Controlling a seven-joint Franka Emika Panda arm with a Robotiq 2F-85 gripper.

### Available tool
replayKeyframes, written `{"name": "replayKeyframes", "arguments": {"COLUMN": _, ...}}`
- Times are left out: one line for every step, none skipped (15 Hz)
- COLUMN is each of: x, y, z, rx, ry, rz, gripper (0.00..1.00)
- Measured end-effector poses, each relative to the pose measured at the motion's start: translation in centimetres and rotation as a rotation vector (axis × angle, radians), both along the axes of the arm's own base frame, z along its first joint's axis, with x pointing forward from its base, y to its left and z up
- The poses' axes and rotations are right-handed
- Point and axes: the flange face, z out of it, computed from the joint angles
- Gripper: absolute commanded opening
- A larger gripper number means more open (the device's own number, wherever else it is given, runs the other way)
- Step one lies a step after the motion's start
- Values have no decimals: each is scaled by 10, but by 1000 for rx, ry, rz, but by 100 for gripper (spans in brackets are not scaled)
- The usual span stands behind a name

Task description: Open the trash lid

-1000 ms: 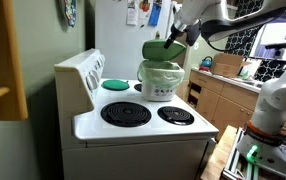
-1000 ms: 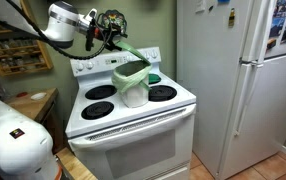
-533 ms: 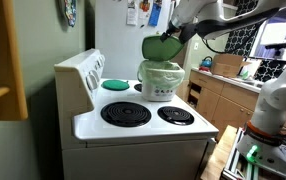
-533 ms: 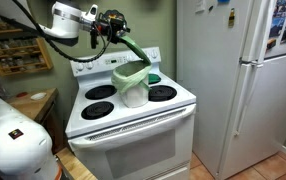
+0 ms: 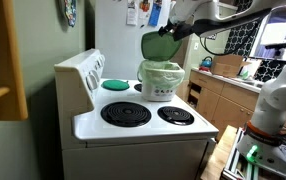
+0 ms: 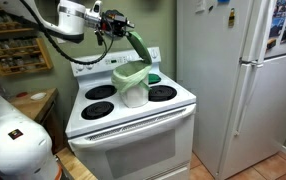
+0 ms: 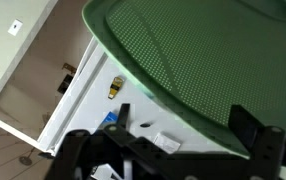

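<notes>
Raised open, upper centre of the frame in both exterior views, the trash lid (image 5: 160, 45) is still attached to the trash (image 5: 161, 80). It is tilted steeply, nearly on edge, with its green underside facing the camera. The gripper (image 5: 176, 31) is open at the lid's upper edge and props it up. From the opposite angle the trash lid (image 6: 140, 47) slants down and to the right from the gripper (image 6: 124, 30), with its lower end meeting the bin's rim. The trash (image 6: 133, 85) stands upright and open, its pale liner showing, on the counter (image 6: 133, 118), a white stove top, between the front burners. A flat teal disc (image 5: 116, 84) lies on the rear burner just to the left of the bin. In the wrist view the lid's textured green underside (image 7: 203, 50) fills the upper right, with the dark gripper fingers (image 7: 251, 135) along the bottom edge. A white refrigerator (image 6: 233, 80) fills the right side.
</notes>
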Motion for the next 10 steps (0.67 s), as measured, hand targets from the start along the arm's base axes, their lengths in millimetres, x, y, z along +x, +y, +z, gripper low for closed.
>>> {"name": "replayKeyframes", "arguments": {"x": 3, "y": -2, "z": 1, "rx": 10, "ry": -11, "rz": -9, "gripper": 100}}
{"name": "replayKeyframes", "arguments": {"x": 7, "y": -5, "z": 1, "rx": 21, "ry": -18, "rz": -18, "gripper": 100}}
{"name": "replayKeyframes", "arguments": {"x": 10, "y": -8, "z": 1, "rx": 32, "ry": -24, "rz": -27, "gripper": 100}}
{"name": "replayKeyframes", "arguments": {"x": 13, "y": -11, "z": 0, "rx": 39, "ry": -25, "rz": -35, "gripper": 100}}
{"name": "replayKeyframes", "arguments": {"x": 16, "y": -12, "z": -1, "rx": 45, "ry": -23, "rz": -38, "gripper": 100}}
{"name": "replayKeyframes", "arguments": {"x": 17, "y": -11, "z": -1, "rx": 56, "ry": -19, "rz": -36, "gripper": 100}}
{"name": "replayKeyframes", "arguments": {"x": 17, "y": -9, "z": -2, "rx": 67, "ry": -14, "rz": -32, "gripper": 100}}
{"name": "replayKeyframes", "arguments": {"x": 15, "y": -4, "z": -2, "rx": 81, "ry": -6, "rz": -26, "gripper": 100}}
{"name": "replayKeyframes", "arguments": {"x": 13, "y": 1, "z": -1, "rx": 97, "ry": 6, "rz": -18, "gripper": 100}}
{"name": "replayKeyframes", "arguments": {"x": 9, "y": 7, "z": 0, "rx": 111, "ry": 21, "rz": -7, "gripper": 100}}
